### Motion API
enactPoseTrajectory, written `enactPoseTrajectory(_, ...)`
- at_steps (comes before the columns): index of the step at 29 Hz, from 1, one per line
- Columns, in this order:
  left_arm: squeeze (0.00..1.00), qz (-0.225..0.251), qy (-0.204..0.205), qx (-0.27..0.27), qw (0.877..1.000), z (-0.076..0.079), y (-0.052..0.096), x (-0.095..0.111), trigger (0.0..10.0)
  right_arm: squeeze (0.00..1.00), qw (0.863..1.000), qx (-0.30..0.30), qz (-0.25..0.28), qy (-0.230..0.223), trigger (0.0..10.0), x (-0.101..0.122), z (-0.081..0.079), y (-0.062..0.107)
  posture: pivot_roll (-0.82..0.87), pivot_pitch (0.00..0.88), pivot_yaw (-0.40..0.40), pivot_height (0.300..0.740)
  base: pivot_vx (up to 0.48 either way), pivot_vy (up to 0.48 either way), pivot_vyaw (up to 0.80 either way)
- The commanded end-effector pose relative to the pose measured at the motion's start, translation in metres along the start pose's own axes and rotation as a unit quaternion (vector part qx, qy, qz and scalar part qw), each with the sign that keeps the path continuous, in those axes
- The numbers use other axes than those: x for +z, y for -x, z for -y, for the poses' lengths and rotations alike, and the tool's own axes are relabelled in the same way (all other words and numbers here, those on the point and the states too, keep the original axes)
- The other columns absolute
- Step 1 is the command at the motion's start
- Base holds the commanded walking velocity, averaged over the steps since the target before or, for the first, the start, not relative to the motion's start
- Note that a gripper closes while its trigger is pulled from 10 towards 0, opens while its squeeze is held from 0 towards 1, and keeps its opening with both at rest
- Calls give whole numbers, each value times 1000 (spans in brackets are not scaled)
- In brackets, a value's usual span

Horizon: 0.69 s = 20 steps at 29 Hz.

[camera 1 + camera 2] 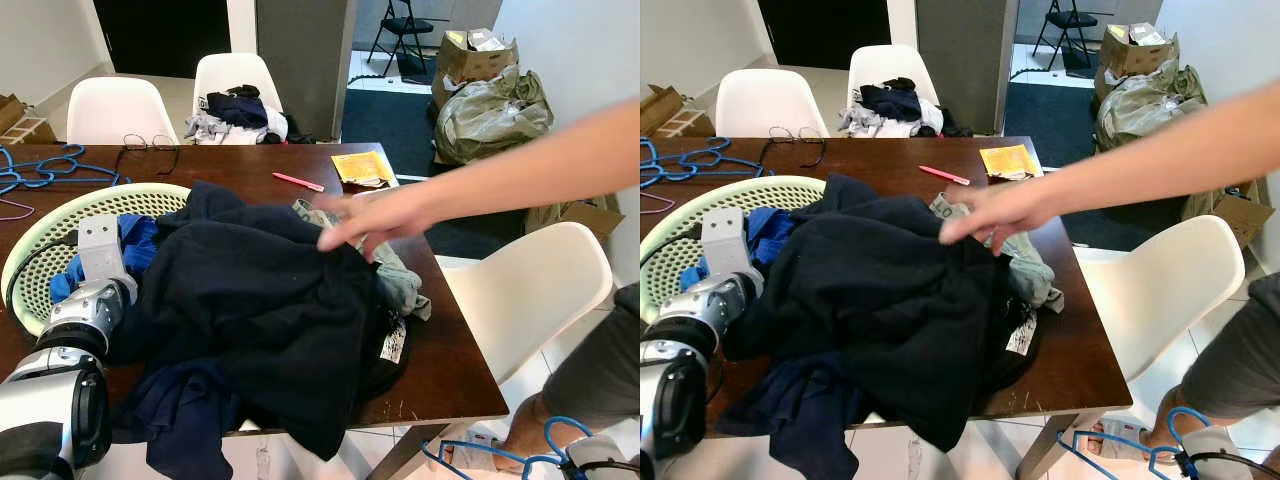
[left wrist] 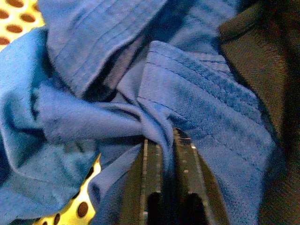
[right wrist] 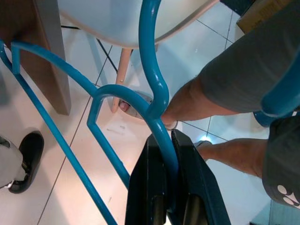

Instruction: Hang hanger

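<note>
My right gripper [image 3: 163,138] is shut on the neck of a blue hanger [image 3: 154,93], held beside the table; the hanger [image 1: 500,455] peeks out at the lower right of the left eye view. My left arm [image 1: 92,295] reaches into a pale green basket [image 1: 60,215]. There my left gripper [image 2: 161,136] is shut on a fold of a blue garment [image 2: 187,93], which lies under a heap of dark navy clothes [image 1: 260,300]. A person's hand [image 1: 370,220] reaches in from the right and rests on that heap.
The basket stands on a dark wooden table [image 1: 440,350] with more blue hangers [image 1: 40,170] at its far left, glasses [image 1: 150,145], a pink pen [image 1: 297,181] and a yellow packet [image 1: 362,167]. A white chair [image 1: 530,290] and the person's legs stand to the right.
</note>
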<state>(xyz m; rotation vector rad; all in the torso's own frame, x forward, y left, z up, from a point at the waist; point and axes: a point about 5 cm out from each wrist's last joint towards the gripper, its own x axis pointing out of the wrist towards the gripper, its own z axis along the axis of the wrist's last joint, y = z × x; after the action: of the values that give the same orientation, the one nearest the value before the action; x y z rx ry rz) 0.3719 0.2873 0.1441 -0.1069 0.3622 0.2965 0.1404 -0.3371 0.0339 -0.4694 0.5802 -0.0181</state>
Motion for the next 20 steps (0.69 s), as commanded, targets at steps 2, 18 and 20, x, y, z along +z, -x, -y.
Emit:
enactPoseTrajectory(2, 0, 34, -10, 34, 999, -8, 1, 12, 0, 0, 999, -30, -7, -11, 10000, -1, 8, -2, -165, 130, -57, 740, 0, 0, 0)
enactPoseTrajectory(18, 0, 419, -56, 62, 904, 25, 71, 169, 0, 0, 998, -30, 25, -48, 10000, 24, -13, -42, -77, 10, -40, 740, 0, 0, 0)
enactPoseTrajectory(20, 0, 458, -61, 17, 887, 38, 85, 187, 0, 0, 998, -31, 28, -52, 10000, 26, -15, -45, -64, 0, -36, 740, 0, 0, 0)
